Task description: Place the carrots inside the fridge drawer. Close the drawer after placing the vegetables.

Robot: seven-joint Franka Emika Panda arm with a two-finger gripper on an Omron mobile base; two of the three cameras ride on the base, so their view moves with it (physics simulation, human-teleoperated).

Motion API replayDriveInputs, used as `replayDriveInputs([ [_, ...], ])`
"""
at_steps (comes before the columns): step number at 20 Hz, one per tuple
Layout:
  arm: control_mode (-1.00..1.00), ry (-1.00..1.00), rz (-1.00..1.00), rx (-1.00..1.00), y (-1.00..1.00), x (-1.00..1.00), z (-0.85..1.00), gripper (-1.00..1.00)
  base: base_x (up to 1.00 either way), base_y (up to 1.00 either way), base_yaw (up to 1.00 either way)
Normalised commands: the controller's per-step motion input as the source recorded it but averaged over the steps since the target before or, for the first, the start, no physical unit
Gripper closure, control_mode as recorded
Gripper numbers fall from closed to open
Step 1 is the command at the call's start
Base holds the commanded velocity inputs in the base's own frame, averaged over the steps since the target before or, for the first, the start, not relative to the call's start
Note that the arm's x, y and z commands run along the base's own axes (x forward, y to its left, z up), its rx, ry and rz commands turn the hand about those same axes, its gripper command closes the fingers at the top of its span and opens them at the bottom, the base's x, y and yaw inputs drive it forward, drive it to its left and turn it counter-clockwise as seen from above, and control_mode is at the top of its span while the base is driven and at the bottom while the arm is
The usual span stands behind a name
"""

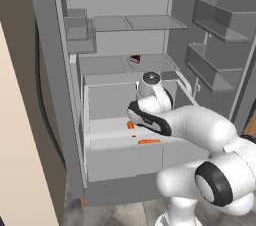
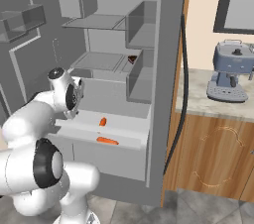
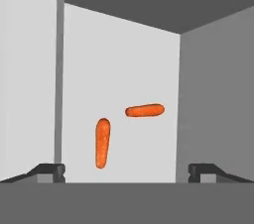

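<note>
The fridge drawer stands pulled out at the bottom of the open fridge. Both orange carrots lie on its pale floor, apart from each other. One carrot is further in, and the other rests close to the front rim. My gripper hangs above them, open and holding nothing, its fingertips spread wide. My hand hovers over the drawer's inner part.
Flat grey shelves sit above the drawer, one carrying a small dark object. Door bins jut out on the right door. A coffee machine stands on the counter over a wooden cabinet.
</note>
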Motion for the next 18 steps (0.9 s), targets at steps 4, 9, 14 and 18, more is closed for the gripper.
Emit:
replayDriveInputs([
  [4, -1.00, -0.09, -0.06, 0.00, 0.43, -1.00, 0.09, -1.00, 0.00, 0.00, 0.00],
  [9, -1.00, 0.00, -0.02, 0.00, 0.49, -0.54, -0.41, -1.00, 0.00, 0.00, 0.00],
  [14, -1.00, 0.00, 0.00, 0.00, 0.47, 0.17, -1.00, -1.00, 0.00, 0.00, 0.00],
  [18, -1.00, -0.04, 0.00, 0.00, 0.18, 0.63, -0.90, -1.00, 0.00, 0.00, 0.00],
])
